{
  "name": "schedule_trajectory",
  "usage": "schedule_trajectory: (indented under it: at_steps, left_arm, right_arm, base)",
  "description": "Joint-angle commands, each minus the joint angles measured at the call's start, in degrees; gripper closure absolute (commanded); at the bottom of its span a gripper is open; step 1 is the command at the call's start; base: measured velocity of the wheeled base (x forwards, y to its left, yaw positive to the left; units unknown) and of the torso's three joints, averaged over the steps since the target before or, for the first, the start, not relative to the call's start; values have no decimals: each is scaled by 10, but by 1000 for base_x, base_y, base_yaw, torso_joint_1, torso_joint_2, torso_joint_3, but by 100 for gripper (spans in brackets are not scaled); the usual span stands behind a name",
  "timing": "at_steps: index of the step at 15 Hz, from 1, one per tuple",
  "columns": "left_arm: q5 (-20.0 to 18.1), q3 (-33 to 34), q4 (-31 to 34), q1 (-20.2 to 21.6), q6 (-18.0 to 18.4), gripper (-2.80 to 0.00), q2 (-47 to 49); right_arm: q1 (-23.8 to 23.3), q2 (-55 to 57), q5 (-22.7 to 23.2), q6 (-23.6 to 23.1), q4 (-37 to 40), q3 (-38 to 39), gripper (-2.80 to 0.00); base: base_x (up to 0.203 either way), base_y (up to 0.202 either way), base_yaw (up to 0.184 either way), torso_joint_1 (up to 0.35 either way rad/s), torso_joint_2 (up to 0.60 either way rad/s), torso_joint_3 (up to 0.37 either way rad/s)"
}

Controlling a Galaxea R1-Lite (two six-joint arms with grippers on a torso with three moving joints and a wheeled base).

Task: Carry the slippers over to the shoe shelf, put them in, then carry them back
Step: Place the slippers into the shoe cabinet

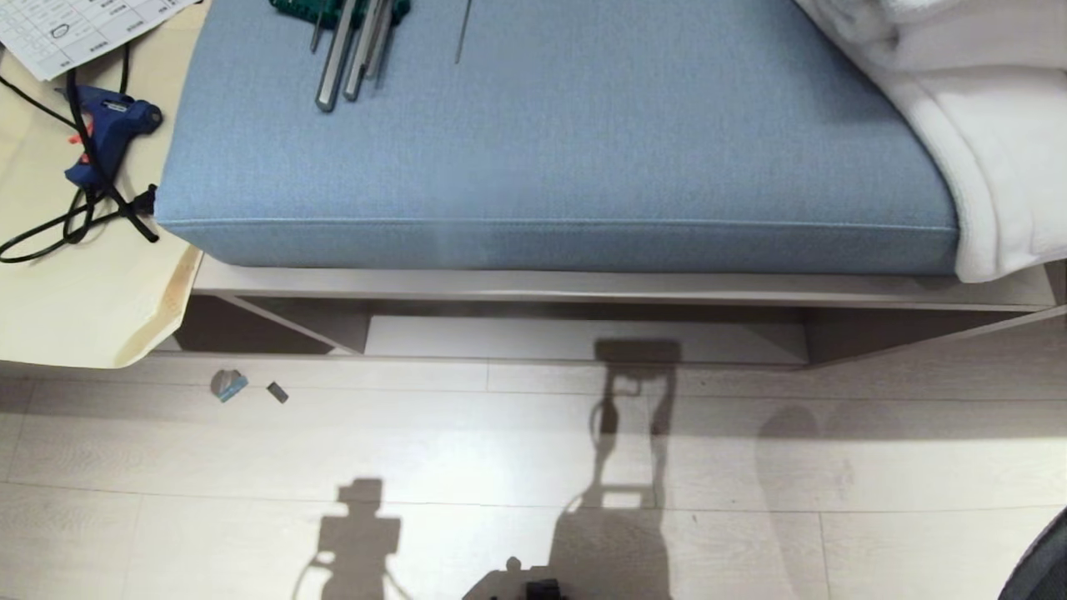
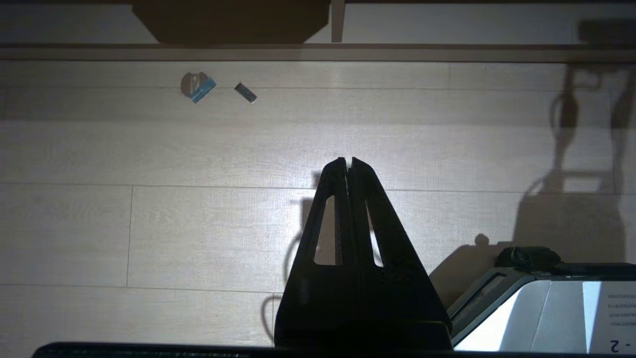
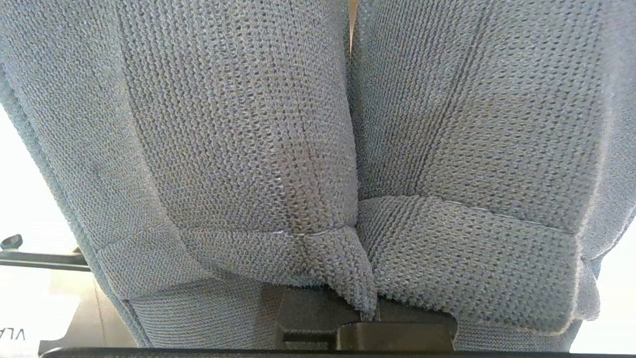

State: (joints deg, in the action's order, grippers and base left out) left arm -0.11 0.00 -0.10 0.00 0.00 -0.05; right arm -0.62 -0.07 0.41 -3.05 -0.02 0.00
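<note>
The slippers (image 3: 318, 149), two blue-grey knitted ones side by side, fill the right wrist view. My right gripper (image 3: 370, 318) is shut on the folded fabric where they meet, and its fingertips are buried in the cloth. The shoe shelf (image 1: 533, 337) is a low open bay with a pale bottom board under the bench, straight ahead in the head view. Its board (image 2: 472, 22) and an upright divider (image 2: 338, 20) also show in the left wrist view. My left gripper (image 2: 348, 161) hangs shut and empty over the floor. Neither arm appears in the head view.
A blue cushion (image 1: 550, 133) tops the bench, with metal tools (image 1: 350, 42) and a white blanket (image 1: 984, 125) on it. On the left a pale desk (image 1: 75, 292) carries a blue glue gun (image 1: 108, 133) and cables. Small scraps (image 1: 229, 385) lie on the wooden floor.
</note>
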Motion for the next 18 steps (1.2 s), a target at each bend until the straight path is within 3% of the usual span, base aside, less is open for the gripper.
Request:
schedule_trajectory:
  at_steps: [1,18]
  left_arm:
    - [0,0,0,0,0,0,0]
    - [0,0,0,0,0,0,0]
  right_arm:
    - [0,1,0,0,0,0,0]
    - [0,1,0,-4,-1,0,0]
  base:
    - [0,0,0,3,-1,-189]
    - [0,0,0,3,2,-196]
